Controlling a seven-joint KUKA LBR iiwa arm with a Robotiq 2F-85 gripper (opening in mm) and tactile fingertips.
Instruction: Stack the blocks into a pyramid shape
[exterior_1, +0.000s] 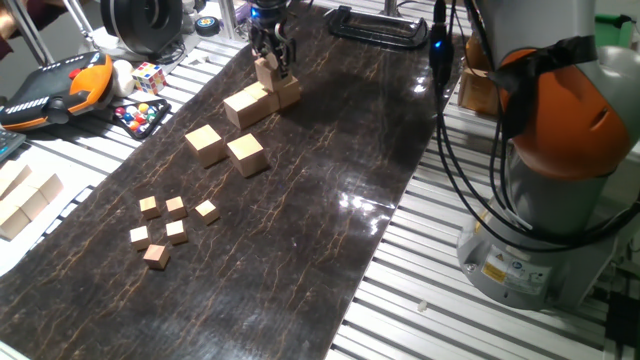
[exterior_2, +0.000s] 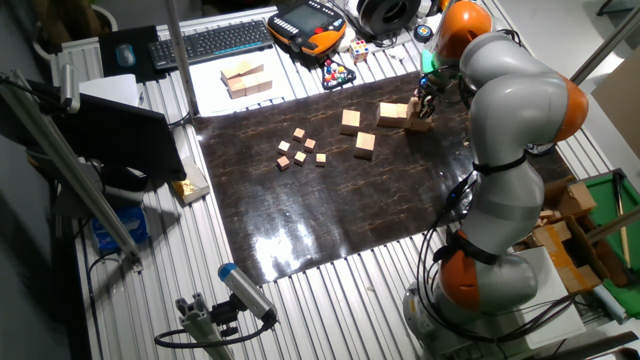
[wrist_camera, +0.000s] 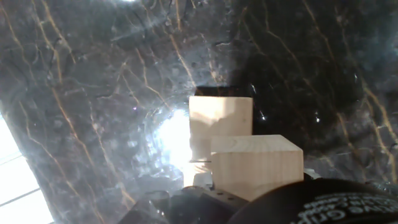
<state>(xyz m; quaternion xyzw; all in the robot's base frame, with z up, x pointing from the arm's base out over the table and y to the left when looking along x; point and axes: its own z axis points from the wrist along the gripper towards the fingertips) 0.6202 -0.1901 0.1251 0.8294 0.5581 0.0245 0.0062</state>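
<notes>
Jaws clamped on one wooden block (exterior_1: 266, 72) above the row; judged light, rigid, smooth-sided, best gripped across opposite flat faces.

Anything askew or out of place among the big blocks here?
Nothing damaged or spilled. The gripper holds a block above the cluster; two loose blocks sit at differing angles, which is unremarkable.

Evenly lit from overhead, both fixed views sharp. White glare pooled on the glossy dark mat (exterior_1: 350, 200). In the hand view, blown-out reflection beside the pale block (wrist_camera: 221, 118), bright strip at left edge, soft blurred foreground.
</notes>
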